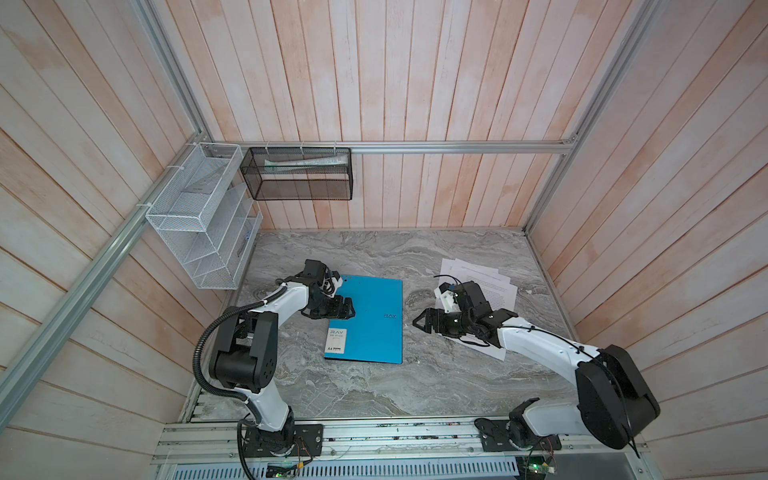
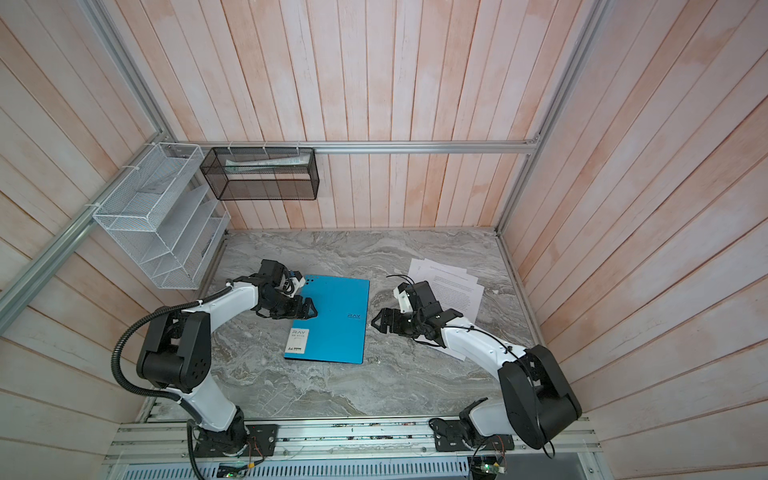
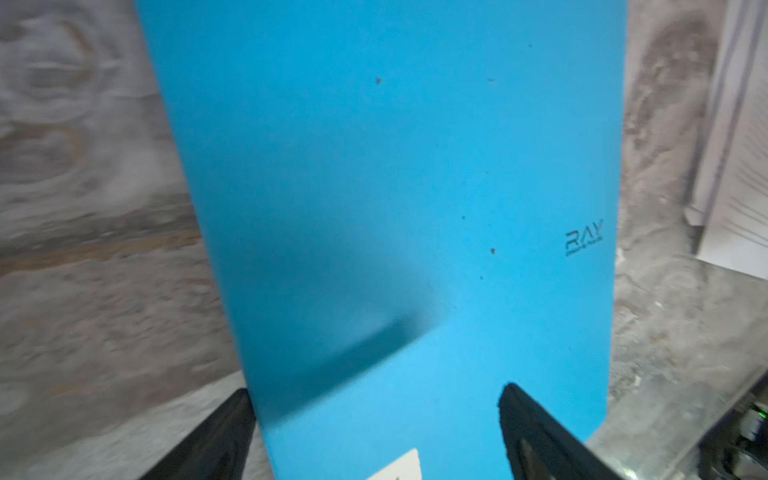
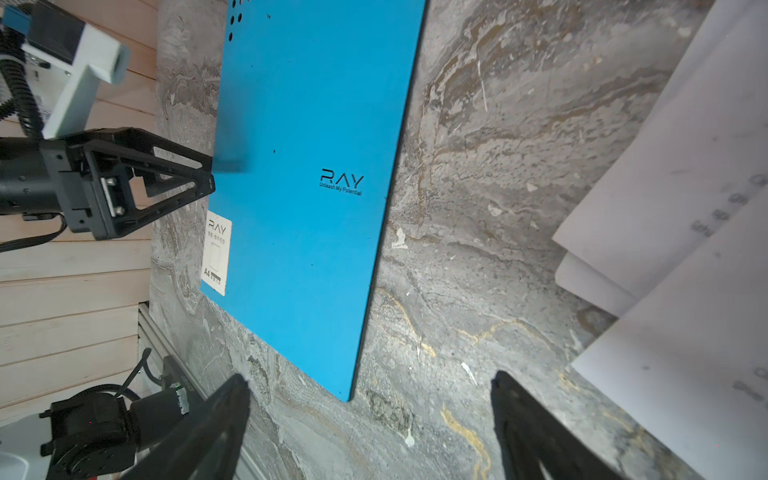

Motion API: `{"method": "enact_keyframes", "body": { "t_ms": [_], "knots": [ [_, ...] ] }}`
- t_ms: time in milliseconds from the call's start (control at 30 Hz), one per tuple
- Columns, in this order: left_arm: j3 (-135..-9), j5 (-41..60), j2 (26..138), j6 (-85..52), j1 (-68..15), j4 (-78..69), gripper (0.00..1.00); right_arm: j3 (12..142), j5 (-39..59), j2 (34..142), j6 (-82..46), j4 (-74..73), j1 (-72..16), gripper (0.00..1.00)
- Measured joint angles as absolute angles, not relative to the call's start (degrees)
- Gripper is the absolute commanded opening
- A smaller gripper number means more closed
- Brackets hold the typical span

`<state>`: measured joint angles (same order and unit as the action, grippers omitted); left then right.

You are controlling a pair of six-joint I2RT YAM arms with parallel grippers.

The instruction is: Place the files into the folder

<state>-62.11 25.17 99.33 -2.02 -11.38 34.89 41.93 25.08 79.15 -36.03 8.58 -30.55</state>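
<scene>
The blue folder [image 1: 370,320] [image 2: 332,320] lies closed and flat on the marble table, with its white label at the near left corner. My left gripper [image 1: 348,309] [image 2: 311,309] [image 3: 374,390] hangs open low over the folder's left edge. One of its fingers is over the cover [image 3: 395,187] and the other over the table beside it. The files [image 1: 490,286] [image 2: 453,286] [image 4: 685,208] are fanned white printed sheets at the right, partly under my right arm. My right gripper [image 1: 417,323] [image 2: 376,322] [image 4: 370,378] is open and empty above bare table, between the folder's right edge [image 4: 307,166] and the files.
A white wire mesh rack [image 1: 199,232] hangs on the left wall. A black mesh basket [image 1: 299,174] with rolled paper in it hangs on the back rail. Wooden walls close in the marble table [image 1: 374,395] on three sides.
</scene>
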Motion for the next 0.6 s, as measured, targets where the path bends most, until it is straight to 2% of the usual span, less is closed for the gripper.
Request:
{"method": "enact_keyframes", "body": {
  "t_ms": [233,467,600],
  "knots": [
    [-60.4,30.7,96.6,-3.7,-14.3,34.3,0.94,41.7,25.5,78.7,-43.9,7.5,-36.8,0.91],
    [-58.1,21.3,83.6,-6.6,-14.3,31.7,0.94,40.2,21.0,77.9,-60.7,-1.2,-52.5,0.91],
    [-55.5,18.5,79.0,-8.1,-14.3,28.6,0.92,40.2,15.1,80.7,-69.8,-6.7,-58.7,0.9]
  ]
}}
